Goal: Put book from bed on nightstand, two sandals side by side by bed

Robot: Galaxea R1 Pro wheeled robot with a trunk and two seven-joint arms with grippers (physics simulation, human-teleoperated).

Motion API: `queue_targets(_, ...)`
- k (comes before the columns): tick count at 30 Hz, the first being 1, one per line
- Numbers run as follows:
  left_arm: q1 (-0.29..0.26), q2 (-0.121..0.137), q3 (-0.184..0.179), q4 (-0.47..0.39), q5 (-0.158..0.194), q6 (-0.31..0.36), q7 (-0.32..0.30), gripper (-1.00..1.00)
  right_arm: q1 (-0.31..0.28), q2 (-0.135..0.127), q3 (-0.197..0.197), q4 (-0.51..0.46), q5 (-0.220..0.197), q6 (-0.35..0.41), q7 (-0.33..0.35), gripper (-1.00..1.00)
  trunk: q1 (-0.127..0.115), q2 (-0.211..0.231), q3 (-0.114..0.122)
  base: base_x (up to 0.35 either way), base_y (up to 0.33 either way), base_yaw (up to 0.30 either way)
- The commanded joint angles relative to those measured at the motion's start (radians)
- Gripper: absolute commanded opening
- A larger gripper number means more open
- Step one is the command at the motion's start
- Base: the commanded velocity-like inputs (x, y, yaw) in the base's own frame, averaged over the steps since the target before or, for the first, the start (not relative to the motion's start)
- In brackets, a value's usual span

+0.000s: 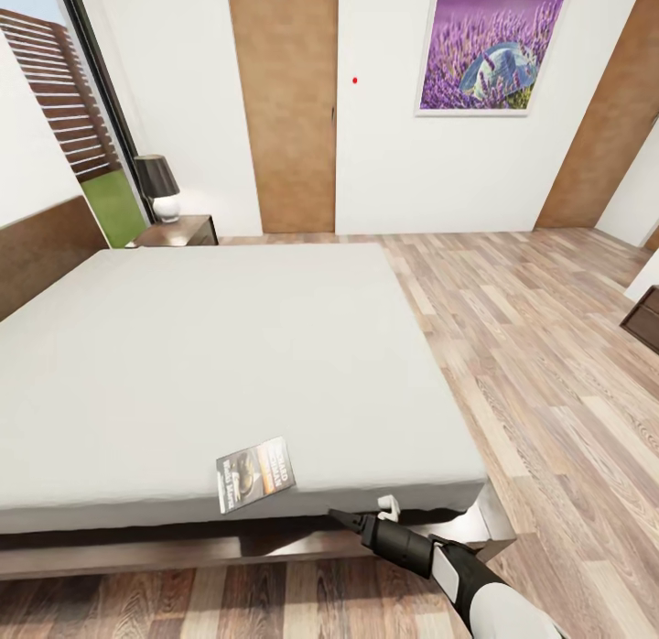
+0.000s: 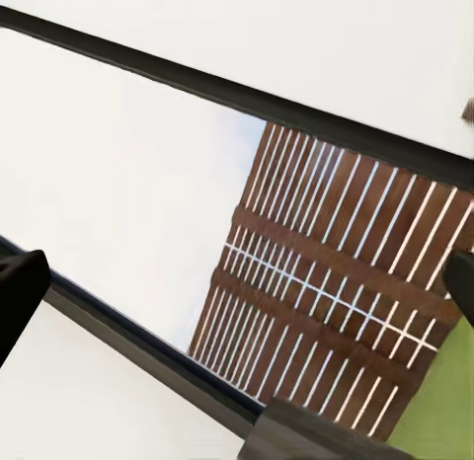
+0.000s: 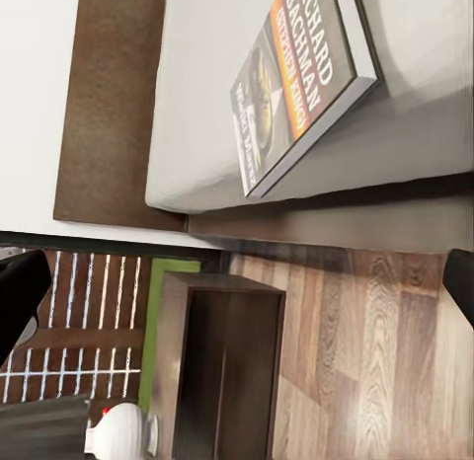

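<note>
The right gripper (image 1: 366,515) is held low at the bed's near edge, its fingers spread with nothing between them, apparently lined up for a reach toward the book (image 1: 255,475). The book is seen lying flat on the mattress right at that edge, near the gripper but not touched. In the right wrist view the book (image 3: 296,80) overhangs the edge a little and rests cover up on the bed (image 1: 229,346). A nightstand (image 1: 178,230) with a lamp (image 1: 159,187) stands at the far side by the headboard. The left gripper is spread too.
</note>
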Motion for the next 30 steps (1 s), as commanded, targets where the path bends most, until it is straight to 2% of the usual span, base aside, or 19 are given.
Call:
queue_targets(1,-0.001,-0.001,-0.009,-0.001,0.009,0.011,0.007,1.0,0.0,0.0,-0.009,-0.003,0.007,0.01,0.005,1.0,0.004,-0.008,-0.004,0.0,0.0,0.0)
queue_targets(13,-0.001,-0.009,-0.01,0.0,0.006,0.011,0.01,1.0,0.0,-0.002,-0.007,-0.002,0.007,0.01,0.005,1.0,0.004,-0.008,-0.004,0.0,0.0,0.0)
queue_targets(23,0.0,-0.012,-0.01,-0.002,0.007,0.008,0.038,1.0,0.0,-0.002,-0.006,-0.002,0.007,0.009,0.005,1.0,0.004,-0.008,-0.004,0.0,0.0,0.0)
queue_targets(30,-0.001,-0.012,-0.008,-0.002,0.007,0.01,0.044,1.0,0.0,-0.002,-0.007,-0.002,0.007,0.009,0.005,1.0,0.031,-0.057,-0.026,0.0,0.0,0.0)
